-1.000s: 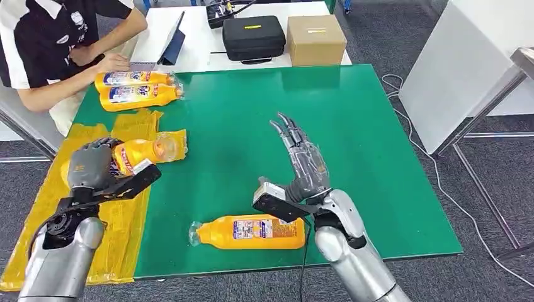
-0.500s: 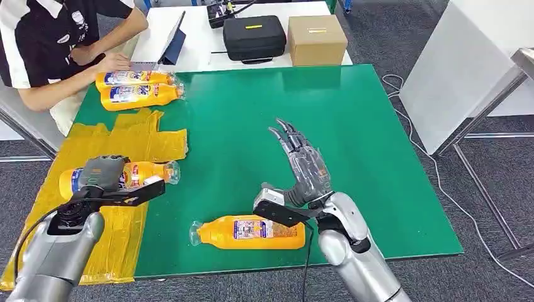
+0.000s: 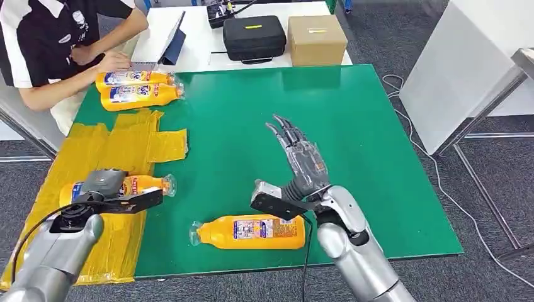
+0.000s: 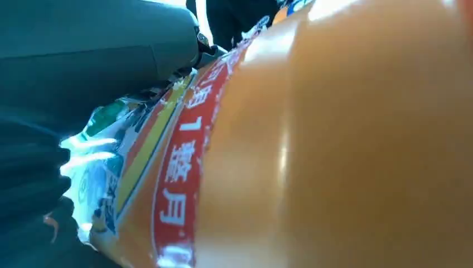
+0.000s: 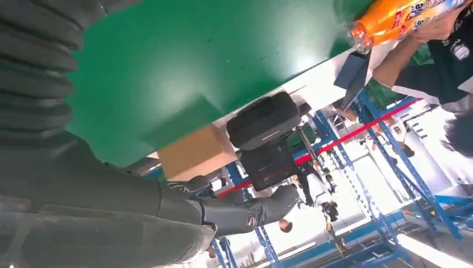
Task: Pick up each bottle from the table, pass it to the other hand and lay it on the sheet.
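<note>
My left hand [image 3: 104,182] grips an orange bottle [image 3: 143,184] lying sideways low over the yellow sheet [image 3: 119,141] at the table's left side; its cap points right. The left wrist view has the bottle's orange body and red label [image 4: 184,167] pressed against my thumb [image 4: 100,39]. Another orange bottle [image 3: 250,231] lies on the green table [image 3: 352,126] near the front edge. My right hand [image 3: 301,160] hovers high above and behind it, fingers spread and straight, holding nothing. Two more orange bottles [image 3: 135,88] lie at the table's far left corner.
A person [image 3: 50,44] sits at the far left beside those two bottles, working at a laptop [image 3: 165,41]. A black case [image 3: 253,36] and a cardboard box [image 3: 317,39] stand on the white table behind. A white panel [image 3: 460,69] stands to the right.
My left hand has lowered the held bottle toward me, down over the yellow sheet, turning it level. My right hand has barely shifted.
</note>
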Robot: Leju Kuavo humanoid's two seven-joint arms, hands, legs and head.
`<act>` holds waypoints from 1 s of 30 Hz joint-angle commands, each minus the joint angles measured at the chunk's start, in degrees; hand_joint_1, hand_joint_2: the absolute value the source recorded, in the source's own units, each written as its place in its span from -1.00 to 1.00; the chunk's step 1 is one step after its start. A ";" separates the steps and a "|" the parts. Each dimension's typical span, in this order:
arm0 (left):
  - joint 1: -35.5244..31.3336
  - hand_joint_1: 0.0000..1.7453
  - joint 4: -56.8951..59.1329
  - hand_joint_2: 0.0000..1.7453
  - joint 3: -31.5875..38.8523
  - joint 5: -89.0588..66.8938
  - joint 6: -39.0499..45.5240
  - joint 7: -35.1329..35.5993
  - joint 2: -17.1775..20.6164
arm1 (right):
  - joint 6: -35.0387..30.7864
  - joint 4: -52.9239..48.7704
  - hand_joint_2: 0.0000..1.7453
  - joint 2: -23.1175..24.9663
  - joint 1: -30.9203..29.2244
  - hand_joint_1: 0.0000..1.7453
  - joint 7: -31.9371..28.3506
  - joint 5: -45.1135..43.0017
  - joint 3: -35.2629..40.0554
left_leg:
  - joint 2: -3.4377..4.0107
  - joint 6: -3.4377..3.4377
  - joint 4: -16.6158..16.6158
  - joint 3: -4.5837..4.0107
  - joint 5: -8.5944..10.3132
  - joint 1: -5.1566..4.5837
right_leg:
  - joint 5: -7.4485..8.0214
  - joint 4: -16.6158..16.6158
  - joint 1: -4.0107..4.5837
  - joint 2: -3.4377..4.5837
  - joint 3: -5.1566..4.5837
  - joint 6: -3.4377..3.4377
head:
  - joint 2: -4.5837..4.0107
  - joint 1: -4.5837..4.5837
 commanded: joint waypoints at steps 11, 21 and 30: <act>-5.25 -1.00 9.82 1.00 -1.48 -0.44 -0.07 -0.09 0.13 | 0.89 2.73 -1.00 -0.75 -1.62 -1.00 1.29 -0.19 1.50 | 0.00 -0.15 -0.03 0.23 -0.04 0.05 | -0.05 -0.10 0.05 -0.07 0.27 0.01 | 0.00 -0.02; -5.41 -1.00 5.19 1.00 -3.42 -0.65 0.38 -0.91 -0.73 | 1.41 3.03 -1.00 -0.39 -1.04 -1.00 2.23 -0.28 0.55 | -0.12 -0.19 0.00 0.29 -0.08 0.10 | -0.10 -0.16 0.09 -0.22 0.41 0.03 | 0.00 -0.02; -7.86 -1.00 -4.53 -1.00 -8.66 0.82 -4.97 -4.27 2.65 | 2.15 5.19 -1.00 0.00 -1.76 -1.00 2.32 -0.23 0.52 | -0.03 -0.15 0.08 0.04 -0.03 0.10 | -0.04 -0.02 0.08 -0.09 0.10 0.00 | 0.00 0.00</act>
